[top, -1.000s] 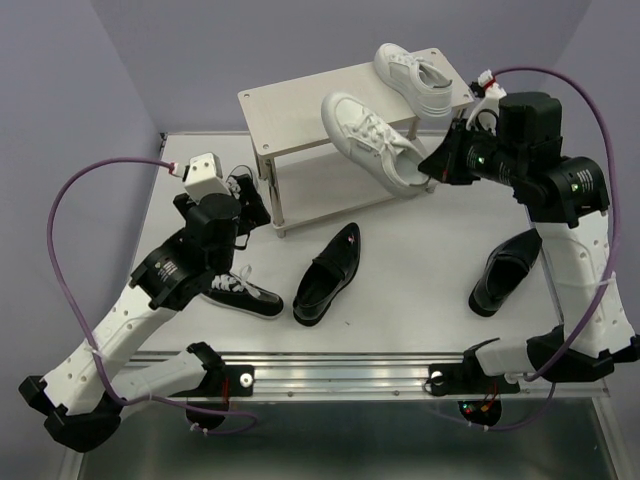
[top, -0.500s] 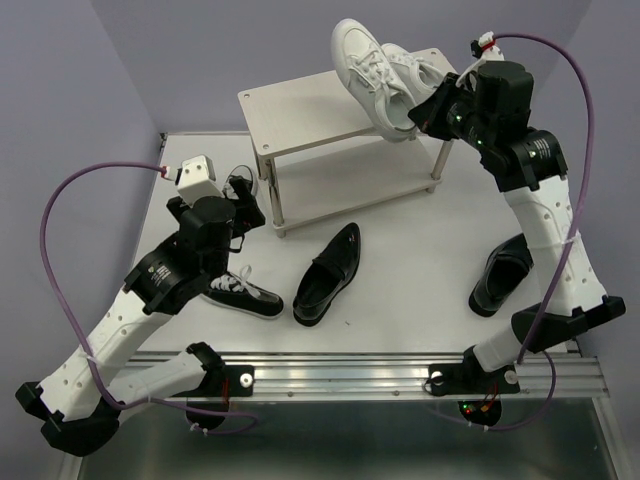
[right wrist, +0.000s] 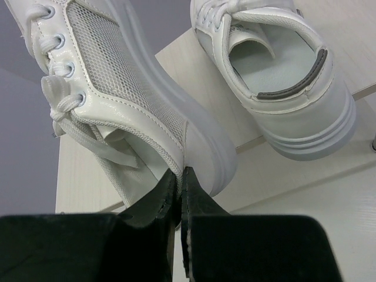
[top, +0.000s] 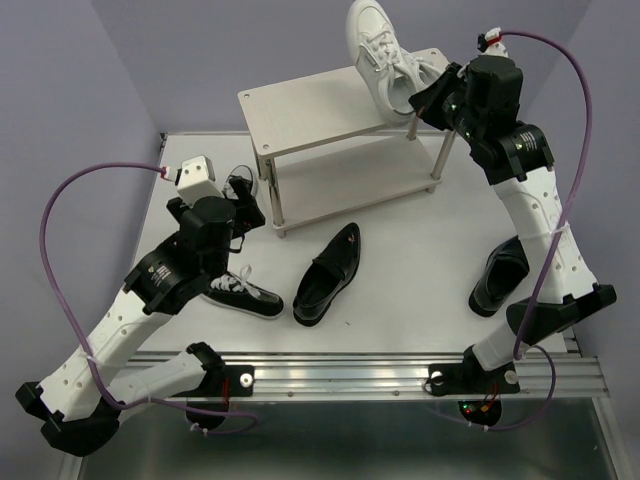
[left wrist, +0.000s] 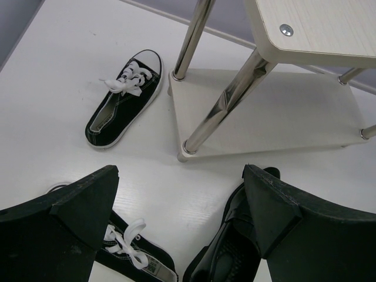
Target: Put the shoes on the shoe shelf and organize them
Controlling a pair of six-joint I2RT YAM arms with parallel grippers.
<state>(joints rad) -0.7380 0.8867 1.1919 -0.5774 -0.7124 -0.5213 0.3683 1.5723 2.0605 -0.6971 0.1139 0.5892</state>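
Lifting white sneaker (top: 378, 55) higher, right pincer (top: 422, 100) clamped

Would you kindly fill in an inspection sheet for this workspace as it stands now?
Surface: white table, shoe shelf at its far side.
Job's things: resting white sneaker on the shelf's top board; held white sneaker tilted above that board; far canvas sneaker, near canvas sneaker, middle loafer and right-hand loafer on the table.
Clutter: nothing seen.
Grippers: left gripper open above the table near the shelf's leg; right gripper shut on the held white sneaker's collar.
Cables: left purple cable and right purple cable loop off the arms, apart from the shoes.
Surroundings: lavender walls.
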